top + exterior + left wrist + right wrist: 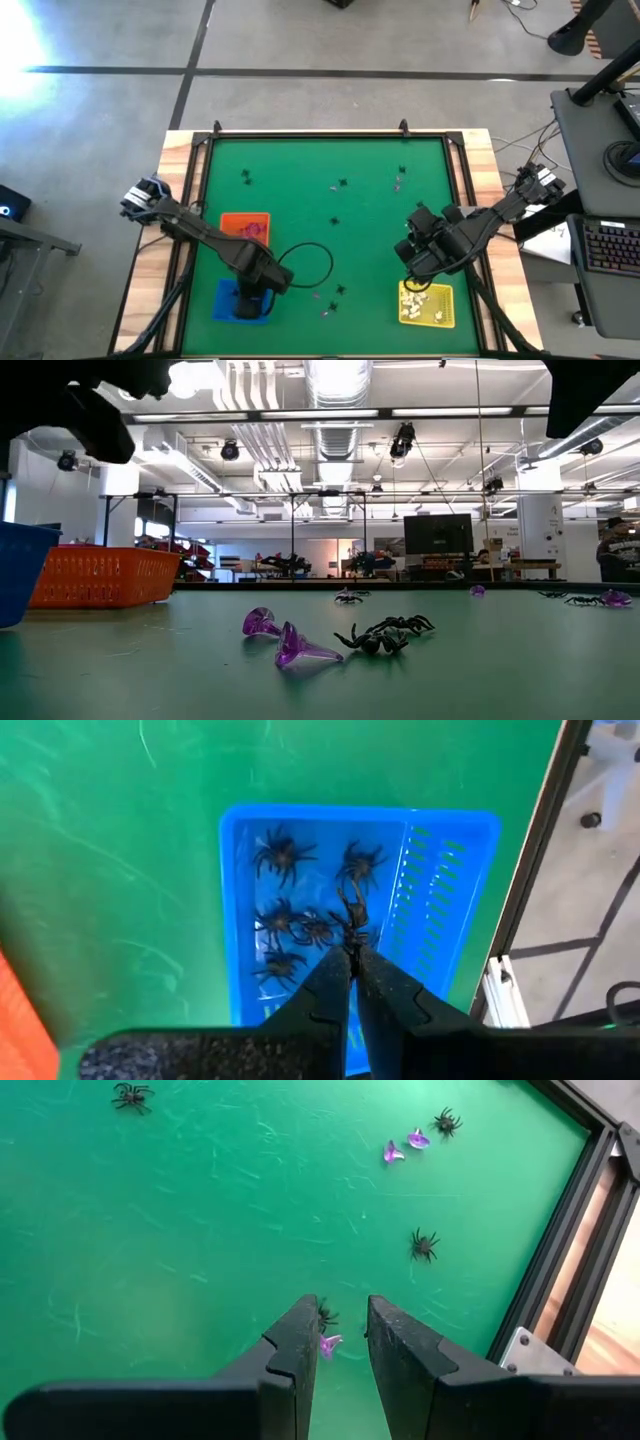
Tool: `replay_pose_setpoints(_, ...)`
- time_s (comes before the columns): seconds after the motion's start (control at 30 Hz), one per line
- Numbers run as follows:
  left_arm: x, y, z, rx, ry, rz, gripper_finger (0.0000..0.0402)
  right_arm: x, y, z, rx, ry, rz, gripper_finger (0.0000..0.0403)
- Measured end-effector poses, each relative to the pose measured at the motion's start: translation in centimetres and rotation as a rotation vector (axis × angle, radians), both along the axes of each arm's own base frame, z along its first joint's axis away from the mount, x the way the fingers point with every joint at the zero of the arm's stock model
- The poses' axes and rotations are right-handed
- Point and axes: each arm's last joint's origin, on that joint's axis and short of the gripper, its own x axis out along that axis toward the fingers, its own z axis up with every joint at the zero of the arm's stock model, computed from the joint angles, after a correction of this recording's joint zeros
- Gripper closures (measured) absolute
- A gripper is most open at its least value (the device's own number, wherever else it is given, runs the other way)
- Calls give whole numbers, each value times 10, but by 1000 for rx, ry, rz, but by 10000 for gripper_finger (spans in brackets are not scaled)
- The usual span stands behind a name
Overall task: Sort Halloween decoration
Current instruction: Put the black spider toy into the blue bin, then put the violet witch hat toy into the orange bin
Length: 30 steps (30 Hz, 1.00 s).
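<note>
Left gripper [352, 952] hovered over the blue tray [440, 870] at the mat's 7 o'clock corner in the high view, fingers pinched together on a black spider [352, 912] dangling from the tips, likely positioned there so the spider would fall in with the other black spiders [283, 853] already lying in that tray. Colour grouping looked like the sorting rule: orange tray [245, 227] just beyond the blue one held pinkish pieces, yellow tray [428, 305] at 5 o'clock held white trinkets [412, 302]. Right gripper [342, 1338] sat above the mat close to the yellow tray, jaws parted with nothing between them, aimed down at a purple trinket [328, 1345] and a spider [325, 1316] right beside it, probably lined up for its next pick. Still loose on the green mat [300, 180]: a pair of purple pieces [402, 1146] next to another spider [445, 1122], a lone spider [424, 1245] mid-mat, one more [130, 1095] far off. Low view showed purple horn-shaped trinkets [285, 640] and a black spider [385, 635] lying unsorted near the camera. Task judged partly done; several spiders and purple bits remained out.
</note>
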Motion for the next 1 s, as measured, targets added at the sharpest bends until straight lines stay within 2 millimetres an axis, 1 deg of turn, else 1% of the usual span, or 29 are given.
replay_pose_setpoints(0.1, 2, -1, -7, 11, 36, 33, 402, 0, 0, 0, 0, 0, 2, 321)
replay_pose_setpoints(0.27, 5, -4, -18, 4, 87, 38, 397, 0, 0, 0, 4, 14, 17, 321)
replay_pose_setpoints(0.37, 6, -5, -22, -5, 108, 38, 384, 0, 0, 0, 4, 25, 36, 321)
replay_pose_setpoints(0.57, 6, -5, -21, -4, 112, 53, 351, 0, 0, 0, 1, 34, 53, 321)
replay_pose_setpoints(0.67, 5, -4, -19, 2, 112, 68, 334, 0, 0, 0, 0, 36, 56, 321)
replay_pose_setpoints(0.77, 1, 0, -14, 74, 106, 94, 321, 0, 0, 0, -12, 41, 77, 321)
replay_pose_setpoints(0.87, -5, 5, -4, 112, 90, 103, 314, 1, -1, 0, -37, 25, 78, 321)
replay_pose_setpoints(1.0, -13, 9, 13, 91, 49, 93, 313, 2, -2, 1, -80, -12, 77, 321)
